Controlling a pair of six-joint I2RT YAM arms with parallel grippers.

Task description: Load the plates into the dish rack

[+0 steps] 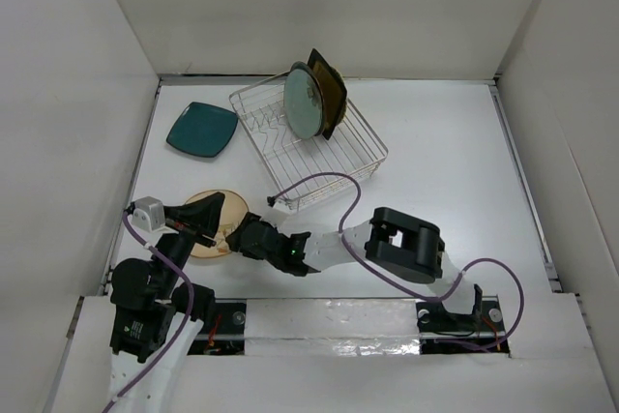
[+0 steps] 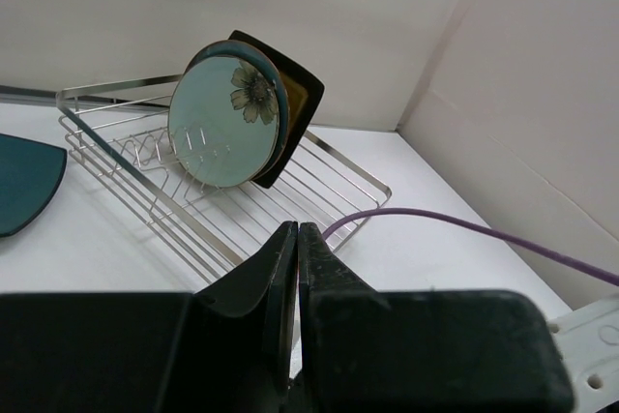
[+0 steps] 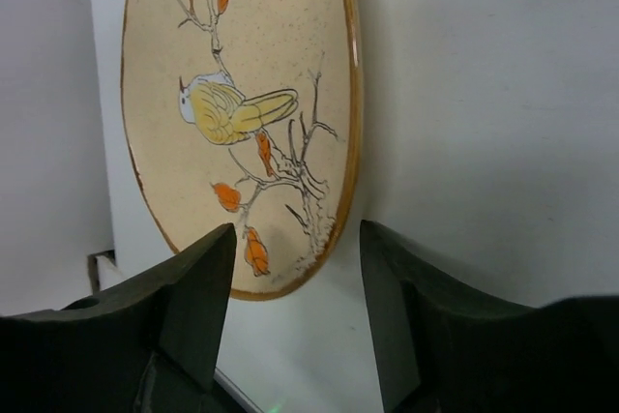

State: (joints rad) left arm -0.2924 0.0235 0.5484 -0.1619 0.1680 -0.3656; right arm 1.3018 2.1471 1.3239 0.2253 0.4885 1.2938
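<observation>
step in hand: pick-up of the cream patterned plate [image 3: 251, 45], judged from the positions below.

rack status: the dish rack [image 1: 334, 166] stands mid-bench, set at an angle. at least two plates stand on edge at its far end: the pale green plate [image 1: 305, 103] in front and the black-rimmed amber square plate [image 1: 331, 84] behind it. the rest of the tines are unoccupied.

outstanding: the teal square plate [image 1: 201, 129] lies flat on the bench [image 1: 435, 142], left of the rack and clear of it. the cream plate sits at the near left, well apart from the rack. a small yellow plate is not seen in any view.

right hand [image 3: 298, 249]: fingers spread, not yet closed on the plate. the wrist view shows the cream plate's rim already inside the gap.

left hand [image 2: 296, 239]: fingers pressed together, with no object visible between them. the top view puts it over the cream plate; it is well above the plate and neither touches nor steadies it.

next move, in my judgement: the right hand should close on the rim, then lift and carry. the plate needs turning on edge and setting into a free tine slot in front of the green plate.

note: a purple cable [image 1: 329, 175] loops over the rack's near corner and may foul the approach.
</observation>
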